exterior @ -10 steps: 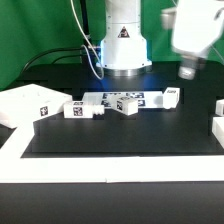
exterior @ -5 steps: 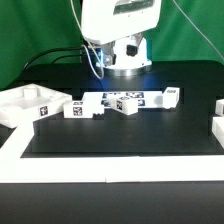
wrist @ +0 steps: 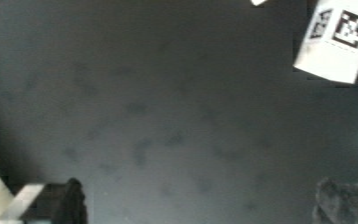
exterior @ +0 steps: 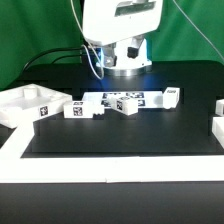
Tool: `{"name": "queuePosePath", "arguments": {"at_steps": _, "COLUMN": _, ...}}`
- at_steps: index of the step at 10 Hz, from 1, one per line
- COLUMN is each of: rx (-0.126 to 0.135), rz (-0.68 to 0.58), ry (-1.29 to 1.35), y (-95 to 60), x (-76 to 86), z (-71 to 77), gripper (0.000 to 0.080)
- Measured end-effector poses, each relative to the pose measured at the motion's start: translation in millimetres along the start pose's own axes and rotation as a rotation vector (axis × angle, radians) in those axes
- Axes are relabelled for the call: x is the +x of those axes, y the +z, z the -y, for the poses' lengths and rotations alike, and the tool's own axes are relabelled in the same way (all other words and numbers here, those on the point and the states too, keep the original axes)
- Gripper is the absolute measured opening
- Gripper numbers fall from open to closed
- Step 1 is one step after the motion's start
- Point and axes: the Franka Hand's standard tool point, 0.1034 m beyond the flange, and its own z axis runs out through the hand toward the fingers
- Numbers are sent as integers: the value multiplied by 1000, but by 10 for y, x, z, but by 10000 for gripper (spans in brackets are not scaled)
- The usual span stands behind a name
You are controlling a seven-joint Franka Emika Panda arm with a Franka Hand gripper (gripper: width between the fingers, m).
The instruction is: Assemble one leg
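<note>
Several white legs with black-and-white tags lie in a row across the middle of the black table, from one leg [exterior: 78, 109] at the exterior view's left to another [exterior: 172, 95] at its right. My gripper [exterior: 127, 47] hangs high above the back of the table, behind the row, touching nothing. In the wrist view the gripper [wrist: 202, 197] is open and empty, with one dark finger [wrist: 62, 198] and the other blurred finger [wrist: 346, 198] far apart over bare table. One tagged white piece [wrist: 341, 36] shows at the corner of the wrist view.
The large flat white panel with raised rims [exterior: 28, 106] lies at the exterior view's left. Another white tagged piece [exterior: 220, 107] sits at the right edge. A white border [exterior: 100, 166] runs along the table's front and sides. Cables [exterior: 60, 52] trail at the back.
The arm has swung from the exterior view's upper right to the middle, above the back of the table. In the last half second it has kept moving. The legs have not moved.
</note>
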Motion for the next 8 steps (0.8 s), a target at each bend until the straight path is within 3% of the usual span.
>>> {"name": "queuePosePath", "arguments": {"at_steps": 1, "rx": 21, "rz": -11, "ry": 66, "y": 144, "x": -417, "z": 84, "gripper": 650}}
{"name": "queuePosePath", "arguments": {"at_steps": 2, "rx": 59, "rz": -38, "ry": 113, "y": 323, "x": -767, "z": 138, "gripper": 650}}
{"name": "queuePosePath", "arguments": {"at_steps": 3, "rx": 71, "rz": -47, "ry": 110, "y": 453, "x": -1032, "z": 148, "gripper": 650}}
{"name": "queuePosePath", "arguments": {"at_steps": 4, "rx": 89, "rz": -43, "ry": 133, "y": 492, "x": -1104, "z": 155, "gripper": 650}}
{"name": "queuePosePath", "arguments": {"at_steps": 8, "rx": 87, "rz": -43, "ry": 127, "y": 488, "x": -1076, "z": 159, "gripper": 650}}
